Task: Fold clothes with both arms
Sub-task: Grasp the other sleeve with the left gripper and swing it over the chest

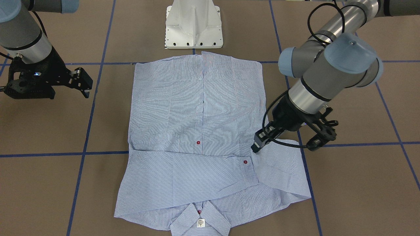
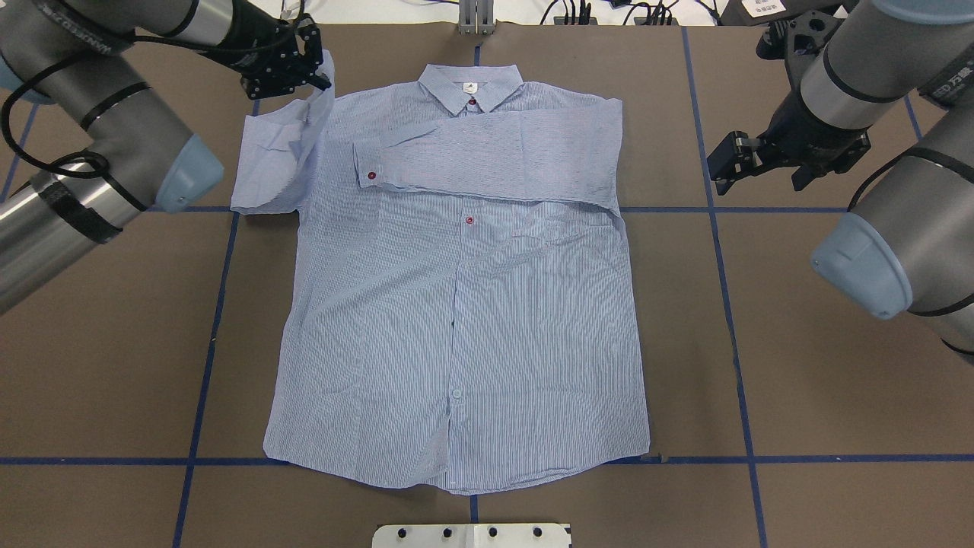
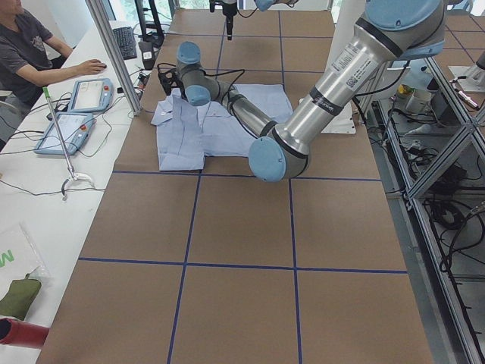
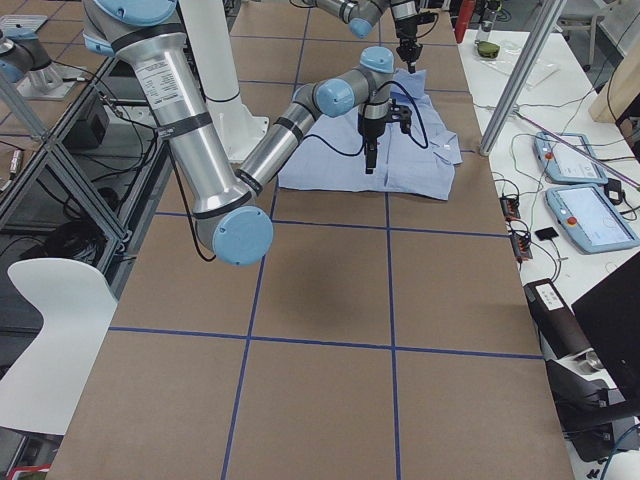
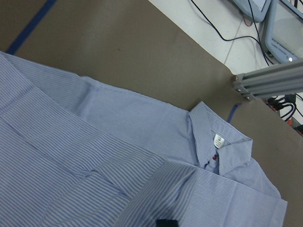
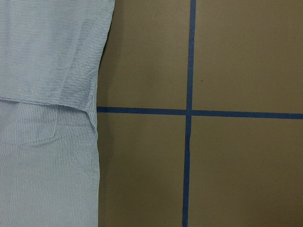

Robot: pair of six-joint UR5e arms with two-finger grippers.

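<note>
The shirt (image 2: 456,320) is pale blue with fine white stripes; its buttons (image 2: 469,221) are dark red and the collar tag (image 2: 469,89) white; the table (image 2: 837,365) is plain brown, ruled with dark blue tape lines (image 2: 837,459); the arms (image 2: 114,129) are silver-grey with light blue joint caps (image 2: 867,274); the pedestal (image 1: 193,29) white.

You have bright, even light from overhead in every view. The brown table (image 2: 799,380) shows no hard shadows, only a soft dark patch under the right arm (image 4: 200,150) in the right side view. The left arm (image 1: 331,75) carries a thin highlight along its silver tube. The stripes of the shirt (image 2: 472,304) read crisp from overhead and blend into wavy bands in the front view. Your left wrist view is softer and dimmer toward one corner, and its nearest cloth is slightly out of focus. In both side views the stripes are too small to make out.
</note>
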